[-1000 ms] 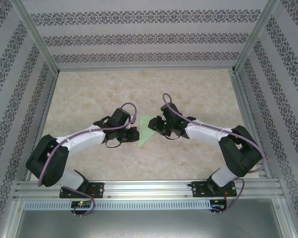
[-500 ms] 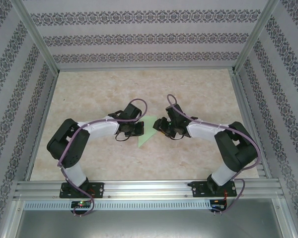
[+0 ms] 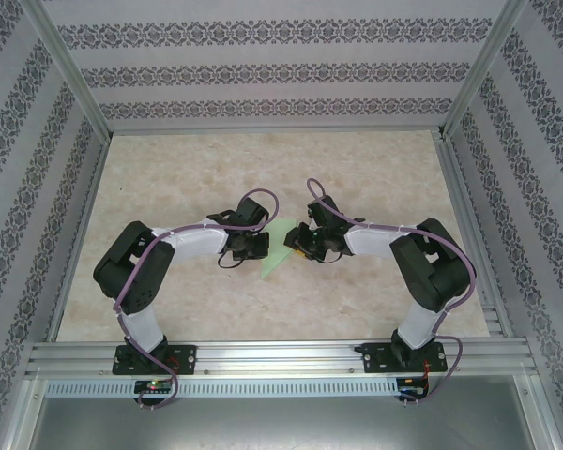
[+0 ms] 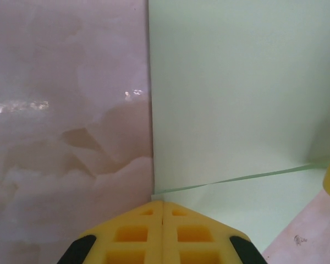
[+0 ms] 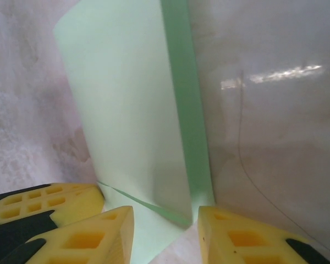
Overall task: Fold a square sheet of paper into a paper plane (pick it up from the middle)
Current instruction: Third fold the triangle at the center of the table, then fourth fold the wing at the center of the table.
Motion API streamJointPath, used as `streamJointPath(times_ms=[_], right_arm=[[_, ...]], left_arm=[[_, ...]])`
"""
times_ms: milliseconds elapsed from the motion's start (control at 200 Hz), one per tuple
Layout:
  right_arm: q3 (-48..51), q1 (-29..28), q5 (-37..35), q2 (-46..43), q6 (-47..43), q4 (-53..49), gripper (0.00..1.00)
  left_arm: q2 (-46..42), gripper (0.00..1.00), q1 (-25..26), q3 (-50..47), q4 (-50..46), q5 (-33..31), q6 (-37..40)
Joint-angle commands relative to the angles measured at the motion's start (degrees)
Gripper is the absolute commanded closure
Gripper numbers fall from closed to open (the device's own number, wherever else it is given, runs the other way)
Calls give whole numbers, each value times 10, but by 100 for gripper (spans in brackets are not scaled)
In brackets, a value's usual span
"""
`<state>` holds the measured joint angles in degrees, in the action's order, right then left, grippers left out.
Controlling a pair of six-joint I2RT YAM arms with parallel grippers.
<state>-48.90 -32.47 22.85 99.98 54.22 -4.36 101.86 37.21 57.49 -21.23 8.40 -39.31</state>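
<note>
I see the marble table (image 3: 375, 169), and around its middle, well off every edge, lies the square sheet of paper (image 3: 274, 253), partly folded. My left gripper (image 4: 163, 209) is closed at the sheet's edge. My right gripper (image 5: 165, 215) stands open astride a raised fold.

From above, the left gripper (image 3: 259, 246) and the right gripper (image 3: 300, 246) cover parts of the mint-green paper (image 3: 274, 259). Ahead of the left gripper, the paper runs past the wrist view's top and right edges.
</note>
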Motion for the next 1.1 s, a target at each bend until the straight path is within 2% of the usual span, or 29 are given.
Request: streamJointPath(times_ms=[0, 225, 370, 445, 510, 615, 834, 964, 1094], right_arm=[[-14, 3, 24, 15, -14, 32, 65], [-3, 3, 97, 35, -18, 123, 67], [4, 9, 97, 41, -15, 131, 78], [20, 15, 97, 37, -4, 156, 77], [31, 19, 94, 32, 1, 169, 70], [36, 21, 93, 29, 3, 172, 66], [54, 24, 99, 25, 15, 203, 65], [51, 24, 112, 29, 12, 206, 73], [53, 25, 107, 30, 10, 203, 91]], left_arm=[[6, 100, 5, 15, -15, -11, 0], [7, 100, 4, 17, -18, -7, 3], [-1, 100, 2, 18, -24, -7, 7], [-9, 99, 1, 16, -25, -7, 7], [-12, 99, 0, 14, -24, -6, 8], [-8, 99, 0, 10, -18, -1, 7], [-7, 98, 0, 11, -17, 5, 7], [-9, 98, 0, 14, -20, 4, 12], [-21, 96, 0, 14, -21, 3, 15]])
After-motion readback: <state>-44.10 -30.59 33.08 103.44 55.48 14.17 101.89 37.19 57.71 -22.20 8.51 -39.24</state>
